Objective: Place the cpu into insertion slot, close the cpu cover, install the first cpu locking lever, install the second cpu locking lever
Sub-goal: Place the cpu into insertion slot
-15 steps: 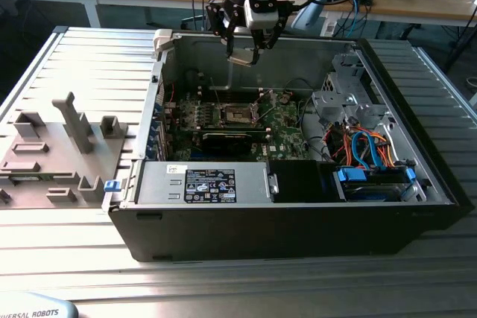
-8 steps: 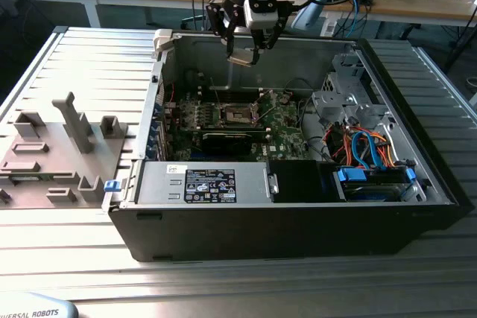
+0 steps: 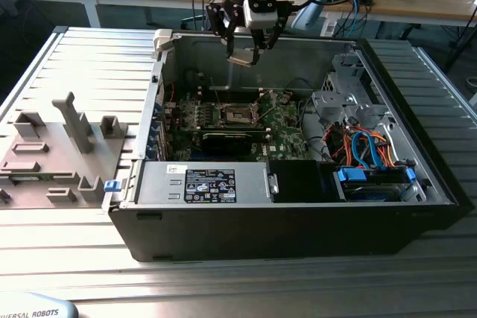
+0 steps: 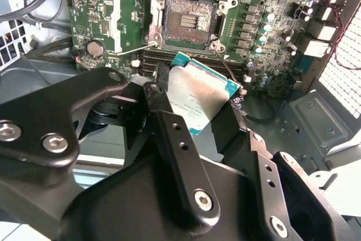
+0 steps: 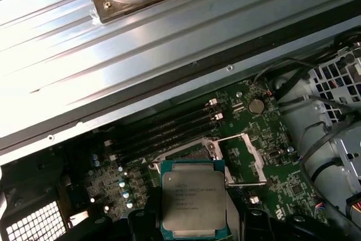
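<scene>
I have the claw clamped on the cpu by two opposite edges, which I judge leaves its underside free to seat. It hangs high over the far wall of the open computer case, well above the insertion slot. The cpu cover lies swung aside, so the recess is bare. The chip's metal top faces up; it is nearly square, and its edges run at a clear angle to the socket rim.

Exterior view overlooks case; wrist views share motherboard.
</scene>
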`<move>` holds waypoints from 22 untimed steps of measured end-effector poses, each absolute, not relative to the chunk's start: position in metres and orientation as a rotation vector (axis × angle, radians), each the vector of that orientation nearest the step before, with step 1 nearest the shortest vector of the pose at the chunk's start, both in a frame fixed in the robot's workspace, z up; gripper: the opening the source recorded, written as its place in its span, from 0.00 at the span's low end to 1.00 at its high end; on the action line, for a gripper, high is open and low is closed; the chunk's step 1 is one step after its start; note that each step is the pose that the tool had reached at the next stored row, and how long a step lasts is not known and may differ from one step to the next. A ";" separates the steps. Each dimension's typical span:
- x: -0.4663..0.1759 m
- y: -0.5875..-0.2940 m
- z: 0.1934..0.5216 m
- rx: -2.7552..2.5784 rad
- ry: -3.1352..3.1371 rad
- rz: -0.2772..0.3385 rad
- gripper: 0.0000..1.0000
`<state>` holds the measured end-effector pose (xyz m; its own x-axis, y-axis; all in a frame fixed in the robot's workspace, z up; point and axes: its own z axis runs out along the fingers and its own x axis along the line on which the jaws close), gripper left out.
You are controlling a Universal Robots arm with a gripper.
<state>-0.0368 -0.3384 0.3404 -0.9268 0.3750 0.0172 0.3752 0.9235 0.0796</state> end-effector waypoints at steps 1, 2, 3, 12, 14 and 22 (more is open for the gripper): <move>-0.037 -0.338 0.340 -0.602 -3.080 -0.120 0.54; -0.037 -0.338 0.340 -0.602 -3.082 -0.112 0.54; -0.037 -0.338 0.340 -0.602 -3.084 -0.095 0.54; -0.037 -0.338 0.340 -0.603 -3.094 -0.030 0.54; -0.037 -0.338 0.340 -0.605 -3.094 -0.030 0.54; -0.037 -0.338 0.339 -0.619 -3.091 -0.025 0.54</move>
<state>-0.0367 -0.3384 0.3387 -0.9228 0.3853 -0.0078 0.3851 0.9227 0.0180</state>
